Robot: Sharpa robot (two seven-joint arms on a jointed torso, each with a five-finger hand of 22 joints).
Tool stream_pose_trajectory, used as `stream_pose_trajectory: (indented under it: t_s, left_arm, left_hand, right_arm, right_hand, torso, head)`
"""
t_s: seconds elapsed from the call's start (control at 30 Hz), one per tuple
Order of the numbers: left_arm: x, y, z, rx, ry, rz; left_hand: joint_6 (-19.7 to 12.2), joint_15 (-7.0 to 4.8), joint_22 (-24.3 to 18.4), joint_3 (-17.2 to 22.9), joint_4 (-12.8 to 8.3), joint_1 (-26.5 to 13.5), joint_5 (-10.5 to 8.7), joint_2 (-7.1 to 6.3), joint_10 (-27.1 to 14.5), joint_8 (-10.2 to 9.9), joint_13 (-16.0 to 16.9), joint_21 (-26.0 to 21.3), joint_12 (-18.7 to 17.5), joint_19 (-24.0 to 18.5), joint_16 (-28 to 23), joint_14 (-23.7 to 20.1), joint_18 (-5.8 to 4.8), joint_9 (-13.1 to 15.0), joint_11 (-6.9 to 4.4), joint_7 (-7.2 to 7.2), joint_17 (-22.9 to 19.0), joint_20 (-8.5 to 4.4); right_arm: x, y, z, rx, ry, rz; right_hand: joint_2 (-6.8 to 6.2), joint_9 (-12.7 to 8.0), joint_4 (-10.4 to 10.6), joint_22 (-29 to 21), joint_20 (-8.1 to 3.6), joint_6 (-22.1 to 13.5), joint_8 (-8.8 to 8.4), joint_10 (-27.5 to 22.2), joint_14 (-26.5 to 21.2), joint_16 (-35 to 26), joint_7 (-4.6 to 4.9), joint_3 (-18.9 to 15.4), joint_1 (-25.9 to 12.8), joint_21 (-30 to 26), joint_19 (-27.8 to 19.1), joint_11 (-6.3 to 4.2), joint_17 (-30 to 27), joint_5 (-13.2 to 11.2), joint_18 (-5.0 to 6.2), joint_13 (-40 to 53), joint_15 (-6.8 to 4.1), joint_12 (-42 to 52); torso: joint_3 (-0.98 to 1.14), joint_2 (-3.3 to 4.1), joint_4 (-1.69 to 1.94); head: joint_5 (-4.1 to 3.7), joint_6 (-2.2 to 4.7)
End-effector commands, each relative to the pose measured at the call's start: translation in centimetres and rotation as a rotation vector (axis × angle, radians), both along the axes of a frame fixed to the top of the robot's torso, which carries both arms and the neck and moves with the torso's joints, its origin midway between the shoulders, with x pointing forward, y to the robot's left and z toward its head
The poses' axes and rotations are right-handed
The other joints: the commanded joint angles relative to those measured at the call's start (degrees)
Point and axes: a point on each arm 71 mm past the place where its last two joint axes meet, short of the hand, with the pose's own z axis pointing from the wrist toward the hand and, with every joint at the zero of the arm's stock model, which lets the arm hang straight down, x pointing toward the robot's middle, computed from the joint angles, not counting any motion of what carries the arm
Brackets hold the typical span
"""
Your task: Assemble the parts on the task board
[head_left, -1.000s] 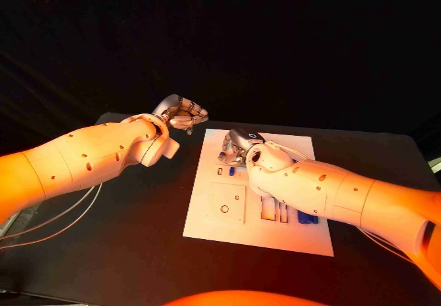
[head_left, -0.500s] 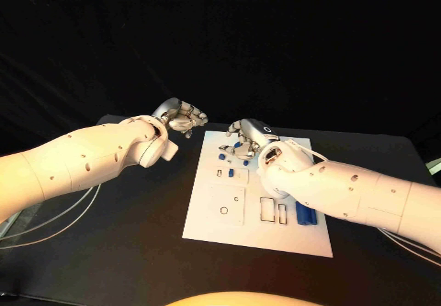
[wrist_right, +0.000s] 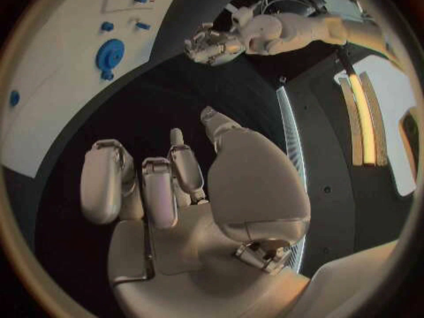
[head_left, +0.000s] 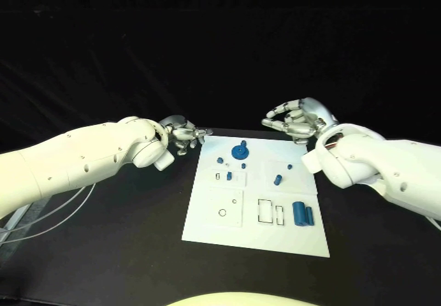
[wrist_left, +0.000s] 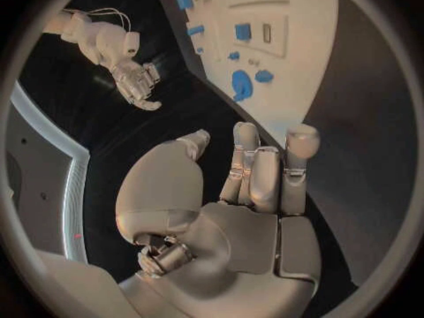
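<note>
So the task board (head_left: 220,223) is sitting flat in the middle of the black counter (head_left: 110,255), and the blue parts are scattered across it. There's a round gear-looking part (head_left: 241,152) lying near the board's far edge, a few tiny blue pieces (head_left: 225,166) around it, one small block (head_left: 278,180) standing in a slot on the left-hand plate, and two longer blue bars (head_left: 304,213) resting side by side near the board's right edge, just beside a pair of empty rectangular cutouts (head_left: 264,211). My guess is those bars are waiting to go into cutouts like those, so the job is looking only partly done. Neither hand is touching anything at the moment. The left hand (head_left: 183,132) is hovering just off the board's far left corner, over the bare counter, fingers curled in loosely with nothing in them as far as its wrist camera is showing (wrist_left: 256,177). The right hand (head_left: 299,118) is hanging above the counter beyond the board's far right corner, fingers spread and bent, palm empty (wrist_right: 177,184). Both are sitting clear of the board, probably so the head camera is getting an open look at the parts before the next pick.
</note>
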Motion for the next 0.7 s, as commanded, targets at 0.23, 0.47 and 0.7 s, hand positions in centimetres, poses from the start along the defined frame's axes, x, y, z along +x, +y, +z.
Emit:
stream_pose_trajectory:
  t_s: [0.23,0.47,0.7]
  left_arm:
    - [-0.5,-0.7,0.3,0.118,0.162,-0.044]
    - [0.1,-2.0,0.6,0.136,0.211,-0.037]
    - [1.0,-3.6,0.6,0.157,0.232,-0.056]
  left_hand:
    - [0.5,-1.37,4.1,-3.7,0.2,-2.2,0.56,1.69,6.0,4.6,6.8,3.4,4.6,4.1,2.0,3.7,-2.48,4.5,-1.84,-1.61,7.3,-1.19]
    - [0.3,-1.46,4.2,-3.8,0.2,-2.1,0.68,2.07,5.4,4.6,5.6,3.4,3.9,4.2,1.9,3.7,-2.49,4.8,-1.91,-1.66,7.3,-1.3]
    - [-1.1,-1.34,4.3,-4.3,0.2,-2.3,0.71,2.86,5.0,3.2,5.1,3.5,3.3,4.3,1.8,3.8,-2.57,4.5,-1.66,-1.29,7.6,-1.34]
  right_arm:
    - [-1.1,-5.5,0.9,0.111,0.077,-0.082]
    - [-1.4,-8.2,1.2,0.169,0.081,-0.117]
    - [-1.3,-9.8,1.6,0.237,0.057,-0.132]
  right_hand:
    - [-0.65,0.7,1.6,7.9,-0.02,0.0,1.6,-2.0,3.8,-0.9,-0.02,0.0,0.8,-2.3,-0.5,0.06,7.9,3.0,1.72,0.2,-0.46,-1.3]
    - [-0.86,1.0,1.6,4.9,0.13,-1.7,1.96,-6.4,2.5,-4.1,0.29,0.2,1.2,-10.0,-3.2,0.31,3.9,3.4,3.02,-3.9,-0.29,-5.9]
    - [-1.48,1.7,2.3,-14.8,1.31,-6.3,3.69,-22.6,-10.2,-33.3,1.51,2.2,2.8,-49.1,-16.9,1.47,-24.1,3.9,8.19,-26.7,0.82,-29.5]
  torso:
    - [0.92,-0.87,-0.4]
    - [1.45,-1.06,-0.33]
    - [1.54,-1.08,-0.27]
  head:
    - [0.43,-0.51]
    - [0.67,-0.93]
    - [0.38,-1.23]
